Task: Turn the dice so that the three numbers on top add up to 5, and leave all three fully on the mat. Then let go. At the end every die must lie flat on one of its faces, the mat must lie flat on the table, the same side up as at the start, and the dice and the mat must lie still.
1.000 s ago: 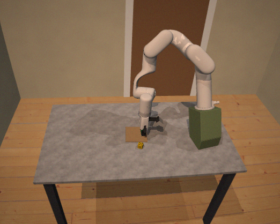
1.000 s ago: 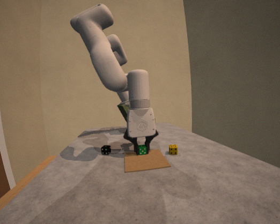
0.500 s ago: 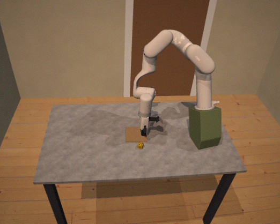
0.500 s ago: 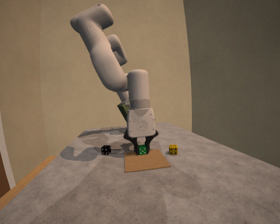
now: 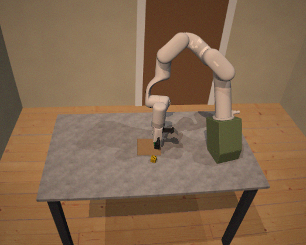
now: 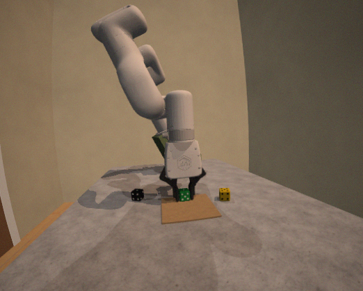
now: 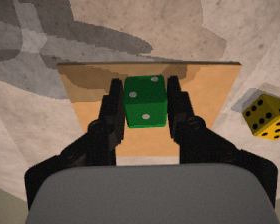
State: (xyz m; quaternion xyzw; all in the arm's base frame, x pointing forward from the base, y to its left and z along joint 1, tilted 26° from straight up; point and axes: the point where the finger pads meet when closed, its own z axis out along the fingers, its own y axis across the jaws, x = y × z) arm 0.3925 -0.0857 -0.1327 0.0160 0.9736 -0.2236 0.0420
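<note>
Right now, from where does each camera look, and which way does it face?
Top: high, fronting the table, looking down; whole arm, green pedestal.
Exterior: low at the table's end; gripper around the green die on the mat.
Wrist: straight down; fingers, mat and two dice.
All share the yellow die.
</note>
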